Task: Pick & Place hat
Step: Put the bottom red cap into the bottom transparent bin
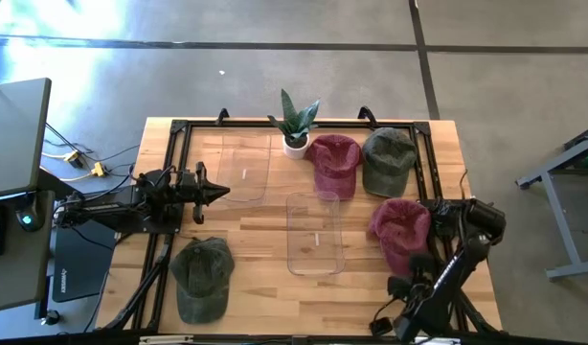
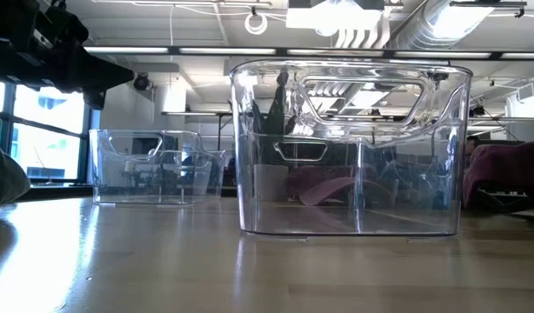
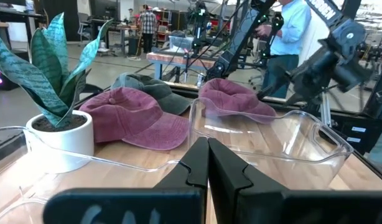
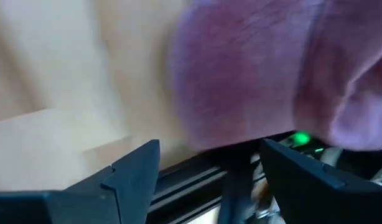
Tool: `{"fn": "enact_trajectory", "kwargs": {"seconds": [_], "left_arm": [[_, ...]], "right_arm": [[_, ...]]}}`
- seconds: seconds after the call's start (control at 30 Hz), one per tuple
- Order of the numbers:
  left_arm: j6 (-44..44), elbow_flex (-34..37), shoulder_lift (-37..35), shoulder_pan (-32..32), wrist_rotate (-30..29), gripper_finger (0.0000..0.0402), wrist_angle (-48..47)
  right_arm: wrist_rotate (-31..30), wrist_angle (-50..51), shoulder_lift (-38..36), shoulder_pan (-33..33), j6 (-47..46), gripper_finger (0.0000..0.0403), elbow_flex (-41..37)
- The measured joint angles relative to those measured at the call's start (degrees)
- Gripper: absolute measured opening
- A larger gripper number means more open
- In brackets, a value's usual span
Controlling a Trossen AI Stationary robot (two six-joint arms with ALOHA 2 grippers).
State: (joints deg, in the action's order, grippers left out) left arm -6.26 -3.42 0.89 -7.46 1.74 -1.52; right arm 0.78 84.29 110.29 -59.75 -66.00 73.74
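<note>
- While the right end effector [image 4: 209, 165] hangs with fingers spread wide just over the maroon hat [image 1: 401, 230] at 4 o'clock on the bench [image 1: 265, 216], nothing is gripped; looks like a pre-grasp or a release, can't tell which.
- Left end effector [image 1: 217, 192] sits at 9 o'clock, fingers pressed together, empty, parked clear of the work.
- Clear bin [image 1: 315, 233] at centre is the likely drop target; second clear bin [image 1: 244, 168] toward 11.
- High view alone shows the full layout: green hat [image 1: 200, 278] at 7, two more hats at 1.
- Right wrist view alone shows the open fingers over maroon fabric.
- Low view shows both bins empty.
</note>
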Motion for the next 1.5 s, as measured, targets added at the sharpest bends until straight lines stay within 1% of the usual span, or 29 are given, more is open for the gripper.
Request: {"fn": "enact_trajectory", "kwargs": {"seconds": [0.13,0.23,0.3,0.47,0.63,0.8,0.93,1.03,1.17,1.27,1.33,1.4,1.5], "left_arm": [[0.0,0.0,0.0,0.0,-0.05,0.0,0.0],[0.0,0.0,0.0,-0.02,-0.09,0.0,-0.02],[0.0,0.0,0.0,-0.01,-0.09,0.0,-0.08],[-0.02,0.0,0.0,-0.02,0.37,0.0,-0.31],[-0.01,0.0,0.0,0.0,0.46,0.0,-0.37],[0.0,0.0,0.0,0.0,0.47,0.0,-0.4],[-0.02,0.0,0.0,0.0,0.47,0.0,-0.46],[-0.01,0.0,0.0,-0.02,0.45,0.0,-0.5],[-0.02,0.0,0.0,-0.01,0.45,0.0,-0.59],[0.0,0.0,0.0,0.0,0.45,0.0,-0.76],[0.0,0.0,0.0,0.0,0.45,0.0,-0.81],[-0.02,0.0,0.0,0.0,0.45,0.0,-0.81],[-0.01,0.0,0.0,-0.01,0.45,0.0,-0.81]], "right_arm": [[-3.27,-0.77,-0.01,-0.02,3.52,0.0275,-3.68],[-3.41,-3.62,-0.01,-0.02,6.29,0.0275,-5.4],[-3.36,-5.41,-0.05,-0.04,7.89,0.0275,-5.75],[-4.27,-6.36,-0.05,-0.04,8.01,0.0275,-5.58],[-4.64,-12.29,-0.16,-0.04,9.66,0.0276,-5.49],[-6.13,-12.11,-0.14,-0.02,9.36,0.0275,-5.51],[-10.62,-9.61,0.59,-0.05,9.08,0.0275,-5.49],[-13.74,-6.91,1.63,0.0,5.87,0.0275,-5.51],[-15.29,-1.63,3.01,0.04,-4.95,0.0273,-5.56],[-15.72,0.11,3.36,0.04,-11.29,0.0251,-5.56],[-16.84,0.35,3.36,0.05,-14.71,0.022,-5.56],[-16.95,0.96,3.36,0.44,-18.11,0.0173,-5.56],[-16.24,2.34,3.36,1.38,-21.89,0.008,-5.49]]}}
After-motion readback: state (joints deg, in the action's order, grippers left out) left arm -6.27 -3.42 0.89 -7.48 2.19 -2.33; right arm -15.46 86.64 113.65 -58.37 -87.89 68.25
